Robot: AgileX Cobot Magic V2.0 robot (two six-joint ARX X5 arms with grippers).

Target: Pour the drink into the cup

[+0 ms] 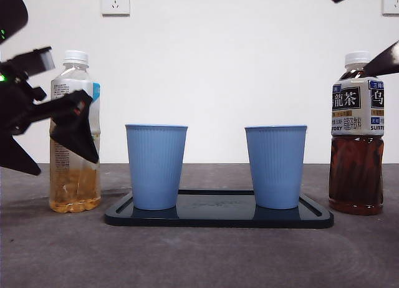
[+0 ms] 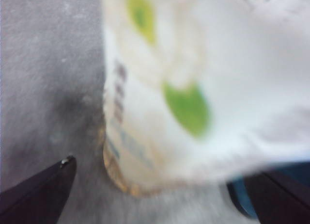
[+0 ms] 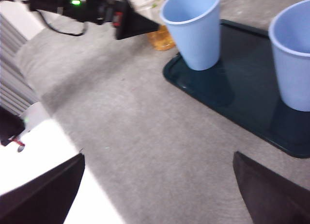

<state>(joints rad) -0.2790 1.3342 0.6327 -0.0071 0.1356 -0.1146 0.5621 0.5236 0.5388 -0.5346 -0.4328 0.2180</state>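
The left pincer [image 1: 65, 123] stands open around the clear plastic bottle [image 1: 75, 138] of pale yellow drink, upright on the grey felt-like surface [image 1: 199, 257] beside the dark glossy tray [image 1: 218, 218]. Two ribbed blue cups [image 1: 156, 166] stand on it. The right pincer [image 3: 155, 185] hangs open above.

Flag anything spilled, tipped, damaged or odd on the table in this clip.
Nothing stands out. Both bottles, light and dark, stand upright and capped. Both cups sit upright on the tray. No liquid shows on the table. The left gripper brackets the light bottle.
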